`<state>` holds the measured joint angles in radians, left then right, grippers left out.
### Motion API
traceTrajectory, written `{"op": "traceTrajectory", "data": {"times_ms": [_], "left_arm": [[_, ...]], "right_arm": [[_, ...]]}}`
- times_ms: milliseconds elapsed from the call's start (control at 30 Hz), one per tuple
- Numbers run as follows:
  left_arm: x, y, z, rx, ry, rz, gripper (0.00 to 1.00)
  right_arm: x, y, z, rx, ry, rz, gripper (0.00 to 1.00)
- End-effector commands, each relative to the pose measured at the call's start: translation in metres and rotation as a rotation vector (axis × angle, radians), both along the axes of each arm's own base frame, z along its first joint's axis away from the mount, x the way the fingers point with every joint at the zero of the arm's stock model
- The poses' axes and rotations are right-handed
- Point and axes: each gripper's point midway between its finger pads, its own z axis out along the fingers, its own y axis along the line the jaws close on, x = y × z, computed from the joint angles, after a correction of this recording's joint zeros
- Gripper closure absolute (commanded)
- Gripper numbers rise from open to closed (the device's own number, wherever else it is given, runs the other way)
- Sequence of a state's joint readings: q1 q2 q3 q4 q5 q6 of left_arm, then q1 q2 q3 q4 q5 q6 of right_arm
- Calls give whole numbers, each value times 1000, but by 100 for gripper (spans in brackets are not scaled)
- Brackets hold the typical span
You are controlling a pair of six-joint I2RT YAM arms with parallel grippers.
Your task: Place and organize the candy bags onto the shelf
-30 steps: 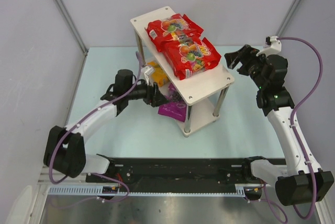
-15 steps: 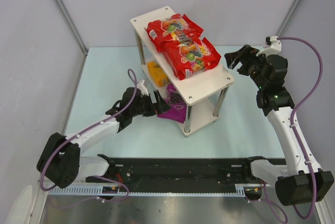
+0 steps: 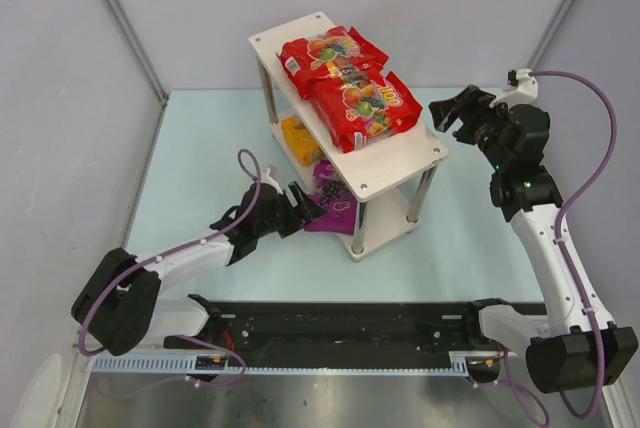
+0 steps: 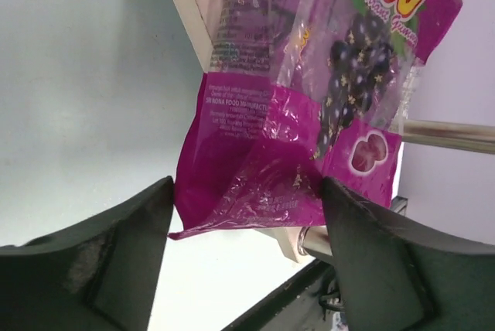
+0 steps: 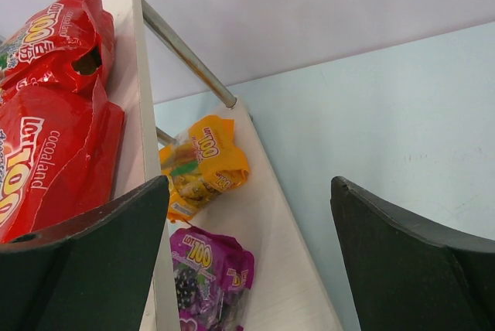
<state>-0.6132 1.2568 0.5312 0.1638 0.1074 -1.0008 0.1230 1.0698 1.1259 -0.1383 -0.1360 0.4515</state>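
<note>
Pincer [image 3: 306, 206] (left) now seemingly off purple bag [image 4: 325, 99]

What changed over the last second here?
The left hand moved down and turned, open and empty, facing the purple bag that overhangs the lower board. The right hand, the red bags and the orange bag stayed put.

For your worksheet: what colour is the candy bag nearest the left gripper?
The candy bag is purple, with printed grapes; left wrist view shows best.
</note>
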Motion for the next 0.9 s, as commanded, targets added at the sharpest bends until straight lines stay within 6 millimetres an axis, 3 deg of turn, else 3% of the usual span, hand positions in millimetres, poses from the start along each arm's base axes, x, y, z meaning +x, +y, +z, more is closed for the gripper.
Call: {"op": "traceTrajectory", "data": {"times_ms": [0,33,67,133,167,233,300,333,500,667,733,867], "left_arm": [[3,-11,9,-83,-22,-3,27],[2,-12,8,-85,-25,-12,34],[2,-15,11,-99,-38,-28,51],[3,-17,11,-91,-58,-51,70],[2,-19,13,-86,-66,-73,86],[4,-18,11,-30,-77,-109,99],[10,-20,18,11,-96,-133,100],[7,-17,8,77,-82,-170,100],[2,-31,22,121,-202,-393,100],[5,-32,29,199,-281,-521,100],[-4,-27,22,246,-272,-607,100],[-9,-30,33,257,-336,-715,100]], "right_arm": [[-1,-2,8,-4,-27,-7,11],[-1,-2,8,-3,-28,-7,11],[-1,-3,8,-4,-28,-9,11],[-1,-3,8,-5,-27,-10,11],[-1,-3,8,-7,-29,-11,11],[-1,-3,8,-8,-30,-11,11],[-2,-4,9,-7,-29,-13,11],[-2,-4,9,-7,-29,-13,11],[-2,-5,9,-10,-32,-17,10],[-3,-4,11,-9,-38,-14,11],[-2,-4,11,-8,-41,-13,11],[-2,-3,13,-6,-45,-10,11]]}}
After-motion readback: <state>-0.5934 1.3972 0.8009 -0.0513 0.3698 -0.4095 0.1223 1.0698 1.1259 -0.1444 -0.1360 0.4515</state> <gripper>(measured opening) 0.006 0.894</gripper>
